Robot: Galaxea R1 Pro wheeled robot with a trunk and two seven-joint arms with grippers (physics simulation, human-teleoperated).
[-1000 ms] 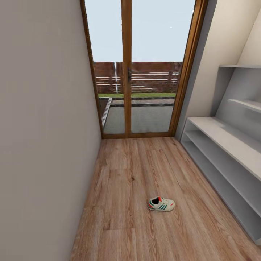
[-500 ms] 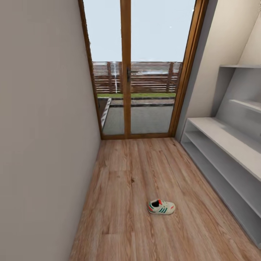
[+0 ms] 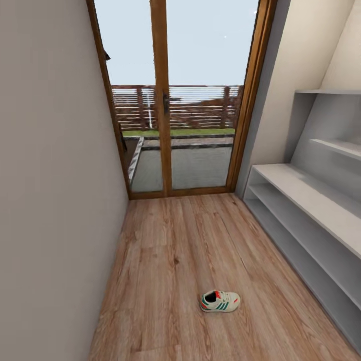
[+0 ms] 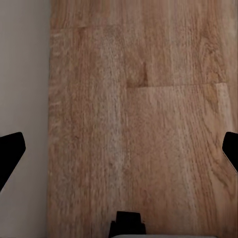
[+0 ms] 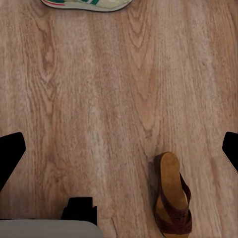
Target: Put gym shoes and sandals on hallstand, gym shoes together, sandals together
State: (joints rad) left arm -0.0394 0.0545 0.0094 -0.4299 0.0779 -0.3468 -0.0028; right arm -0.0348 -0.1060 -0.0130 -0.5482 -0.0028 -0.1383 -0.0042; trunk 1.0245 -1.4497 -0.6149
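One gym shoe (image 3: 220, 301) sits on the corridor floor (image 3: 170, 250), away from the hallstand (image 3: 306, 200). One sandal (image 5: 171, 198) lies on the floor too. Both the left gripper (image 4: 119, 151) and the right gripper (image 5: 119, 151) have wide-spread jaws holding nothing.

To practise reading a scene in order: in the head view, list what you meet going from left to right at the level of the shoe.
Plain wall → corridor floor → gym shoe → hallstand.
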